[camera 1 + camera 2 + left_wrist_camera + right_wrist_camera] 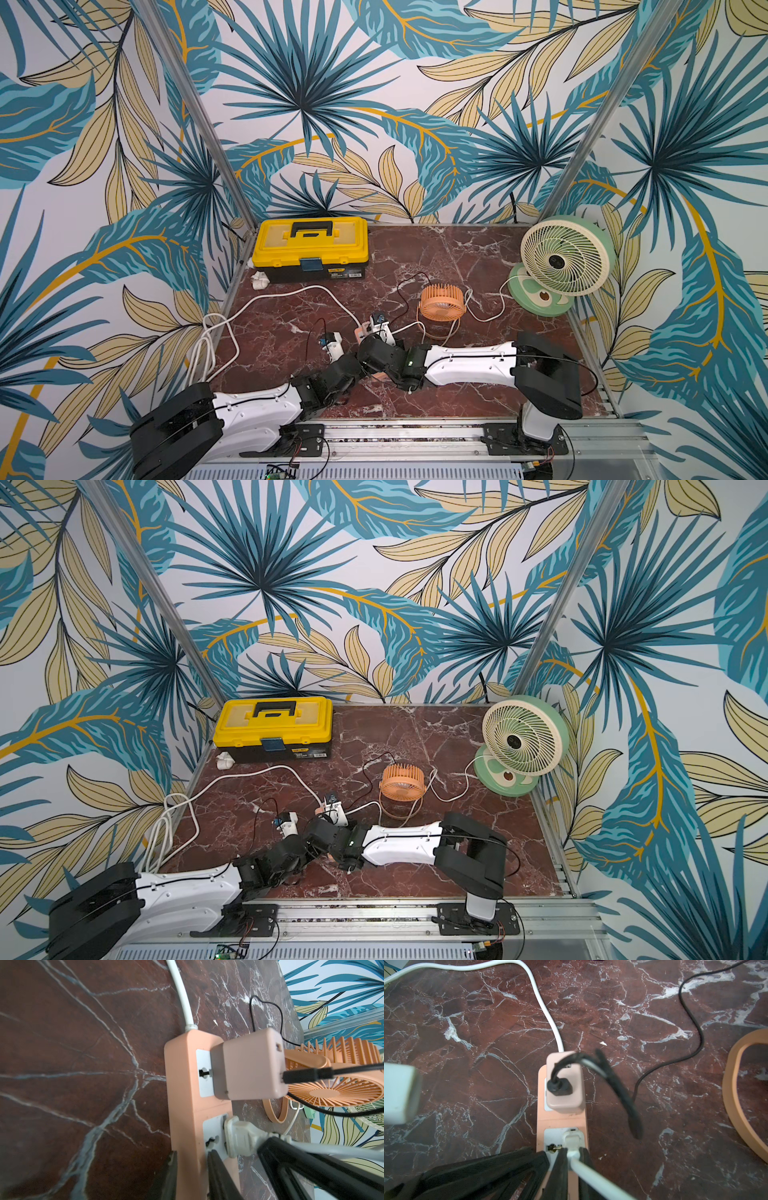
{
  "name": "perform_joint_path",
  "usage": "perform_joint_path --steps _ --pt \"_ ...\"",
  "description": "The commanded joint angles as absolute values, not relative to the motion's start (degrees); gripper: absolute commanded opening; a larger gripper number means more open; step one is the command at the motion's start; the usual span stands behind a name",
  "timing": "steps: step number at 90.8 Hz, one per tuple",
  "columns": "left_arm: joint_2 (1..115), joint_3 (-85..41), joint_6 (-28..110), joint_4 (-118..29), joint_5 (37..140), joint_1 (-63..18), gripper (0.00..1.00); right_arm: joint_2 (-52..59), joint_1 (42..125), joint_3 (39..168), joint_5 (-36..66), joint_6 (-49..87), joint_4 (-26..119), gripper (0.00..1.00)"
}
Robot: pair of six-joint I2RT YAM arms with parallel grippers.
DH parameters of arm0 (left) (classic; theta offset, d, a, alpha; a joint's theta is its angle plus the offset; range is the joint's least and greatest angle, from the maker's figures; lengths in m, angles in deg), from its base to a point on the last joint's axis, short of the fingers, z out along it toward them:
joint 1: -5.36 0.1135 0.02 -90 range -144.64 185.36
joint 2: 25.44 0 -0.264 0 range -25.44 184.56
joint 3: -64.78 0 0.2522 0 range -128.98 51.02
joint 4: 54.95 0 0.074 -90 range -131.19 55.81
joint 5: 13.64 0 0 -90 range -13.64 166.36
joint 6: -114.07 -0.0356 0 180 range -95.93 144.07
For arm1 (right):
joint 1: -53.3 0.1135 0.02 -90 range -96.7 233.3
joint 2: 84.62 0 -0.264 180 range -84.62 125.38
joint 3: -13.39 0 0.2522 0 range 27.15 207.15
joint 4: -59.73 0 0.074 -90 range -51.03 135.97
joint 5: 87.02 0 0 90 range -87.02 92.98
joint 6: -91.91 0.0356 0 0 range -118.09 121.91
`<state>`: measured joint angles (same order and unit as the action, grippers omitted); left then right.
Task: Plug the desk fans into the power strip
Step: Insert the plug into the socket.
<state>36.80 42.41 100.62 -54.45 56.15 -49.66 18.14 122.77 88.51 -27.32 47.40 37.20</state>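
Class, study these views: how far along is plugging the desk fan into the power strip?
Done: the white plug sits at a socket of the power strip. In hand: the left tool clamps the strip, and the right tool grips the plug. Left: confirm full seating, which is unclear, then release.

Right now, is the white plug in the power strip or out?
In: white plug sits against a power strip socket; fully seated, cannot tell.

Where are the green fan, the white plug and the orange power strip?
green fan (566,256): in a top view, on its cream front grille.
white plug (239,1139): left wrist view, on the plug's body.
power strip (180,1093): left wrist view, on its bare orange side.
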Motion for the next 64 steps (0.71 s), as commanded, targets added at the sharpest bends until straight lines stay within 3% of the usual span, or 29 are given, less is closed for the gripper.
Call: perform_joint_path --steps 1,64 --pt "37.8 45.5 100.4 -44.7 56.1 -49.2 0.29 22.5 123.8 84.6 -21.0 49.0 28.4 0.00" --pt "37.7 45.5 100.7 -44.3 55.9 -49.3 0.29 26.0 124.0 88.4 -14.5 53.4 15.8 0.00"
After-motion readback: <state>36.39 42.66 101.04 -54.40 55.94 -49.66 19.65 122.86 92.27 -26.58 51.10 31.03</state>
